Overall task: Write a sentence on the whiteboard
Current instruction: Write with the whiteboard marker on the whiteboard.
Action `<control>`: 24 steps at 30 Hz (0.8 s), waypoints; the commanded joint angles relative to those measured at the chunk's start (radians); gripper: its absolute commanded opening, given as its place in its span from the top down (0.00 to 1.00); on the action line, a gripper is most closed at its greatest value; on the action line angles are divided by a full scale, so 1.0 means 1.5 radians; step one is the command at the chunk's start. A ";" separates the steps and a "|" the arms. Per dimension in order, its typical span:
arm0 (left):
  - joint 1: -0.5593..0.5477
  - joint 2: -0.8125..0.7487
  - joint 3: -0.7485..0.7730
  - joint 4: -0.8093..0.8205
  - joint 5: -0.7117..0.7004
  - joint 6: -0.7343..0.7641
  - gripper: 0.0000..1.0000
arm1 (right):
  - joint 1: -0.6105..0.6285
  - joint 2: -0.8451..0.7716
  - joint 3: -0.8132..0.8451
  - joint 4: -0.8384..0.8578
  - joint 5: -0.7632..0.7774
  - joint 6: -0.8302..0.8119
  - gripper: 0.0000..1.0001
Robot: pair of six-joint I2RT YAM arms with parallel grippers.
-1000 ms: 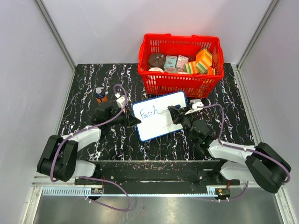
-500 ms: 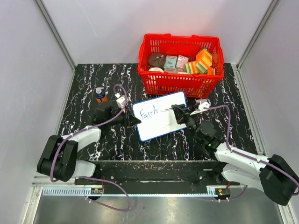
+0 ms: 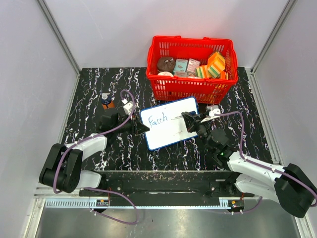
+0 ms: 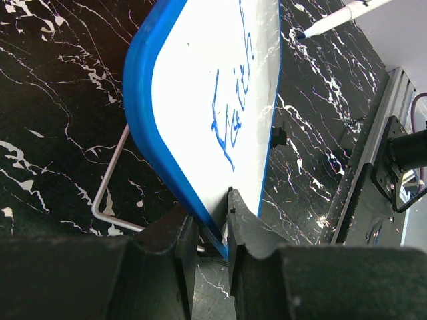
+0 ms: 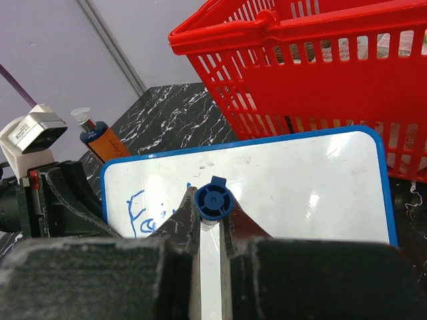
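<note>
The whiteboard [image 3: 171,133] stands tilted mid-table, white with a blue frame. Blue writing, the sentence [image 3: 158,120], reads "Faith" in its upper left and also shows in the left wrist view [image 4: 233,107]. My left gripper [image 3: 141,128] is shut on the board's left edge, its fingers pinching the blue frame [image 4: 167,173]. My right gripper [image 3: 190,120] is shut on a white marker with a blue end cap [image 5: 213,200]. The marker's tip [image 4: 301,33] points at the board, right of the word. I cannot tell whether it touches.
A red basket [image 3: 192,88] holding several packets stands just behind the board. A small bottle with an orange label [image 3: 106,100] sits at the back left. A wire stand [image 4: 110,180] props the board from behind. The arms' base rail runs along the near edge.
My right arm has swung its elbow down and to the right, and the marker has shifted slightly right along the board. The left gripper and the writing are unchanged.
</note>
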 commanded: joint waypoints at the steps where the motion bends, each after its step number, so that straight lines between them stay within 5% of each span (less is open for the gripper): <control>1: 0.003 -0.001 0.006 0.000 -0.075 0.095 1.00 | -0.006 -0.006 0.024 0.003 -0.002 -0.014 1.00; 24: 0.003 -0.003 0.006 -0.001 -0.073 0.095 1.00 | -0.010 0.011 0.077 -0.047 0.034 -0.052 1.00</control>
